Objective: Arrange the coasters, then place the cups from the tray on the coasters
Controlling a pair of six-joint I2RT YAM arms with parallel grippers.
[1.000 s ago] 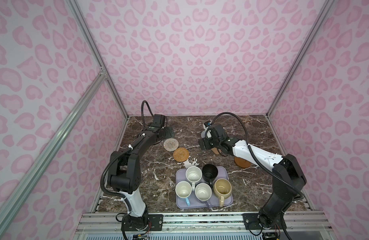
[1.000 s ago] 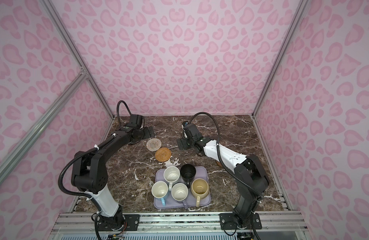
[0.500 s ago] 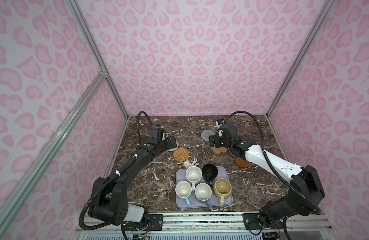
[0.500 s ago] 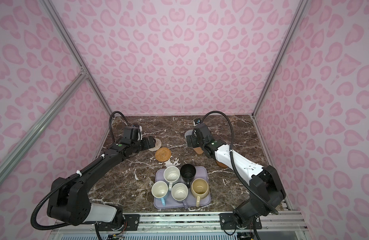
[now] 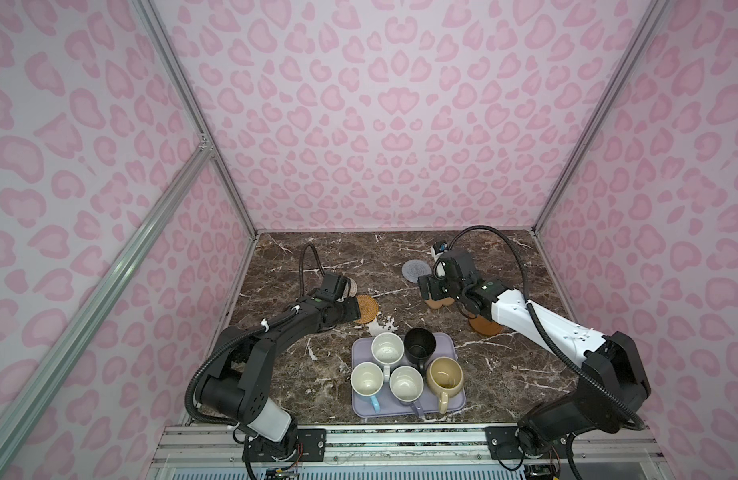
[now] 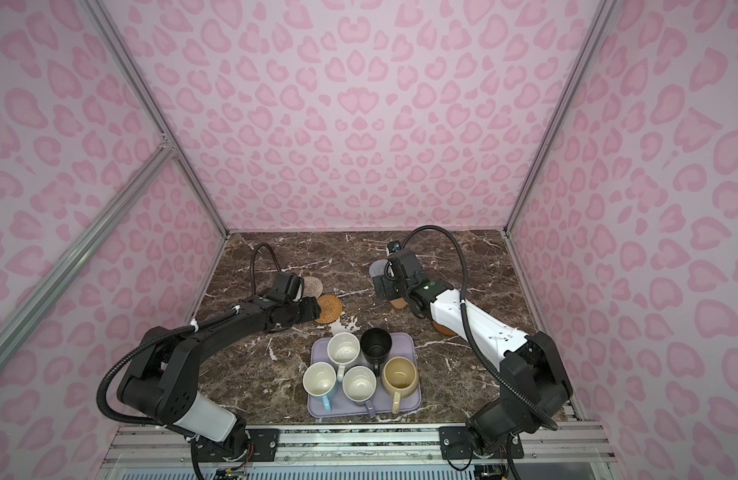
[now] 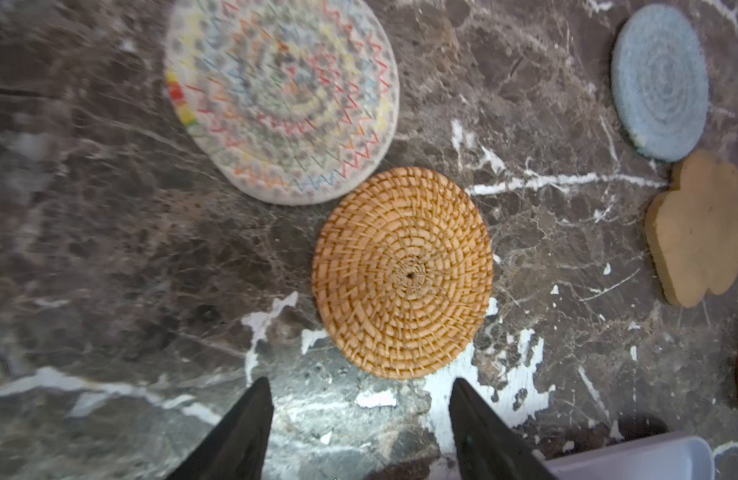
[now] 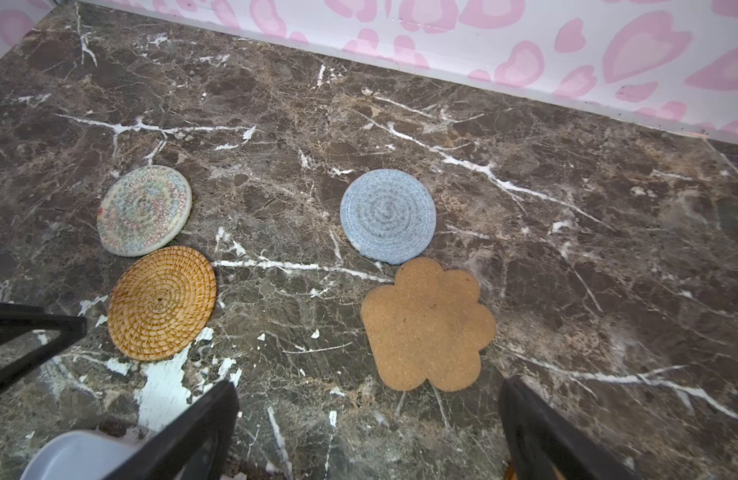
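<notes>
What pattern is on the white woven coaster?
The white woven coaster shows rings of multicoloured zigzag stitching, clearest in the left wrist view.

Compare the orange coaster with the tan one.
Shape: the orange coaster is round; the tan coaster is flower-shaped. Surface: the orange coaster is coiled weave, the tan coaster flat and speckled. Neighbours: the orange coaster lies beside the white coaster, the tan coaster beside the blue coaster. Both lie flat on the table, with no cup on them.
</notes>
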